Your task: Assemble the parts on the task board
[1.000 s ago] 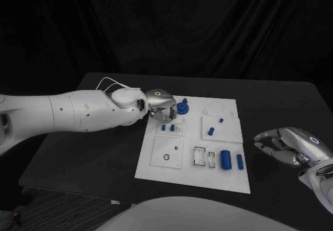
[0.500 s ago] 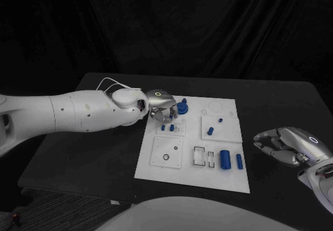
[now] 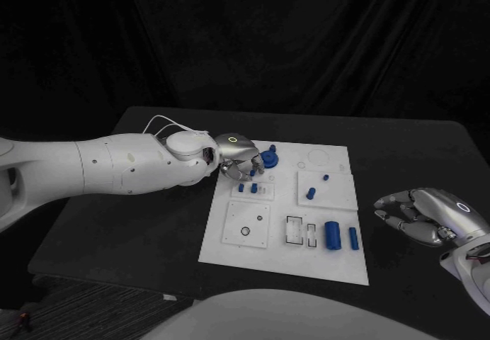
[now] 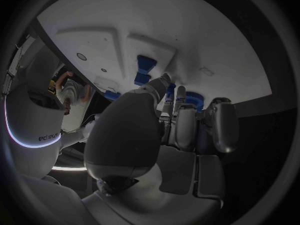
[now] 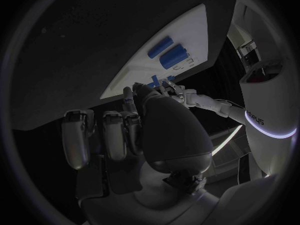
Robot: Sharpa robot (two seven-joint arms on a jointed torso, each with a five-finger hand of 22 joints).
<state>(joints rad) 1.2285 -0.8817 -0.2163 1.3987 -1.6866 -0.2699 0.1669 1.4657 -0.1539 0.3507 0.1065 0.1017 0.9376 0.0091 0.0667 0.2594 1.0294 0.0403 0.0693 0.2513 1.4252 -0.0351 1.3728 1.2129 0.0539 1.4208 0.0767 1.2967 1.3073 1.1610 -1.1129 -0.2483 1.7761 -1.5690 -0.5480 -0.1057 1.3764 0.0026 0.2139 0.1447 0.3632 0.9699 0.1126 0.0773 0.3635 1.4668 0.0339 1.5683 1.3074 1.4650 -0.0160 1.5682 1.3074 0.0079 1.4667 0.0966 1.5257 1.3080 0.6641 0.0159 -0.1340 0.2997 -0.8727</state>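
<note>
The white task board lies in the middle of the black table. My left hand hovers low over its far left corner, fingers pointing down beside a blue round part. In the left wrist view the fingertips reach down to a small blue peg beside that round part, and the grip itself is hidden. Two small blue pegs stand just in front of the hand. My right hand rests off the board's right edge, fingers curled in, holding nothing.
Two blue cylinders lie near the board's front right, also seen as blue cylinders from the right wrist. A small blue peg stands on the right-hand plate. Bare table lies left of and in front of the board.
My left hand has shifted very slightly toward the blue round part. The right hand has stayed still.
</note>
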